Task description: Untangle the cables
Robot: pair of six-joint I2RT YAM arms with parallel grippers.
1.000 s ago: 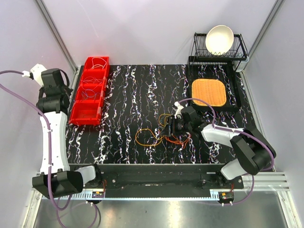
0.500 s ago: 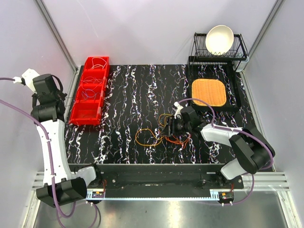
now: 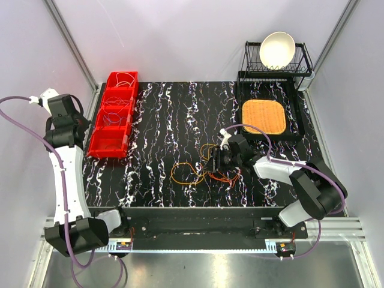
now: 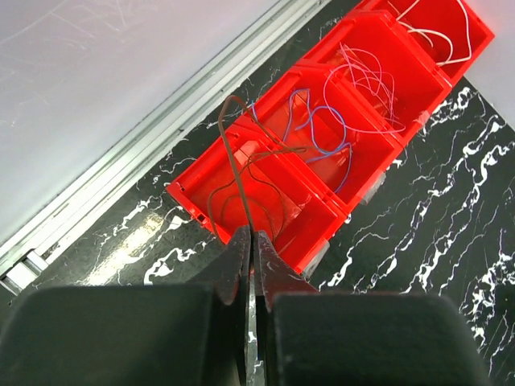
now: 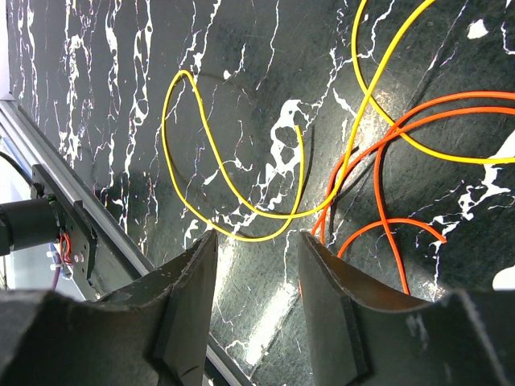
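The premises were a robotics test cell, not a dwelling. Plain pale wall panels (image 3: 180, 36) in aluminium framing (image 3: 71, 42) enclosed a black marbled tabletop (image 3: 168, 120). A left arm (image 3: 67, 180) and a right arm (image 3: 279, 169) were bolted to a mounting rail (image 3: 198, 227) at its near edge. Props were staged: a red compartment bin (image 3: 108, 151), a dish rack (image 3: 303, 63) with a white bowl (image 3: 277, 49), an orange mat (image 3: 264, 117) and loose cables (image 3: 201, 171).
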